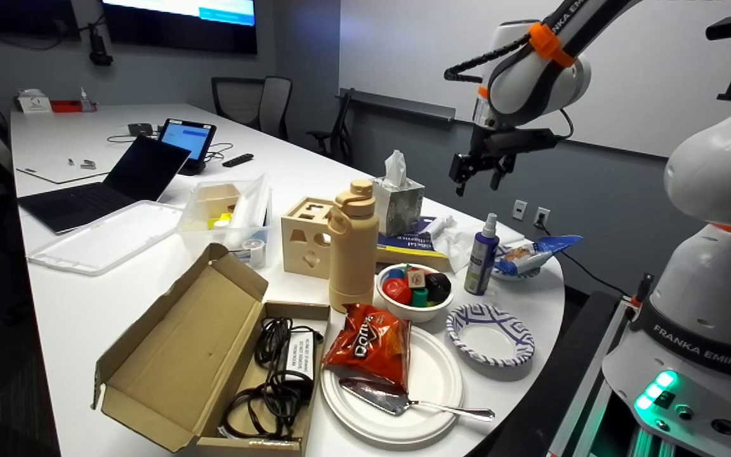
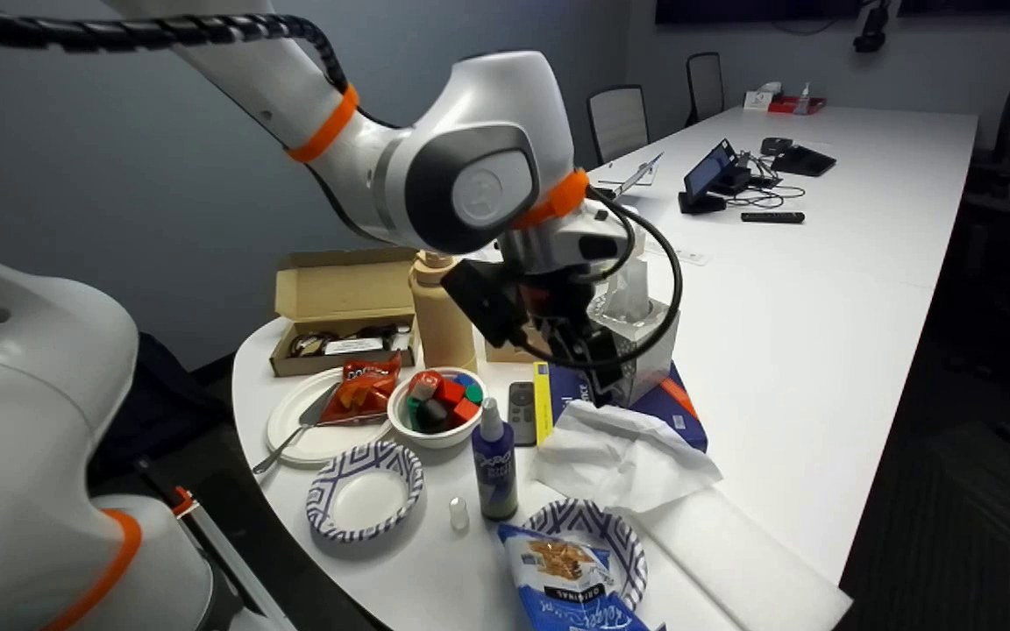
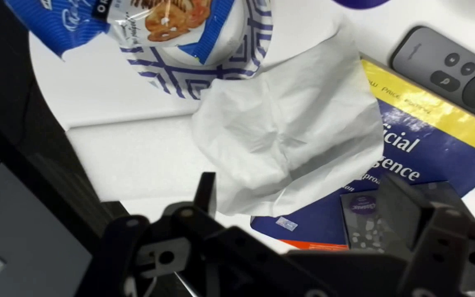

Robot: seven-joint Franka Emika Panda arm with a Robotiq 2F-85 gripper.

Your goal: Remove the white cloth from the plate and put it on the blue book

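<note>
Your jaws are hanging wide apart and empty; the crumpled white cloth (image 3: 287, 132) is lying partly on the dark-blue, yellow-banded book (image 3: 447, 159).
In the wrist view it is also overlapping, at nine o'clock from its middle, a folded white sheet (image 3: 138, 161) and, at ten o'clock, nearing a purple-patterned white paper bowl (image 3: 256, 45), likely the task's plate, contact unclear. If you are gripping low, you are risking pinching the overlapped sheet too. You are also risking a knock at four o'clock, because a grey-patterned tissue box (image 1: 398, 209) is standing on the book; its height is showing in an exterior view, while the wrist view is flattening it but revealing a dark-grey remote control (image 3: 452, 78) at two o'clock that this exterior view is hiding.
</note>
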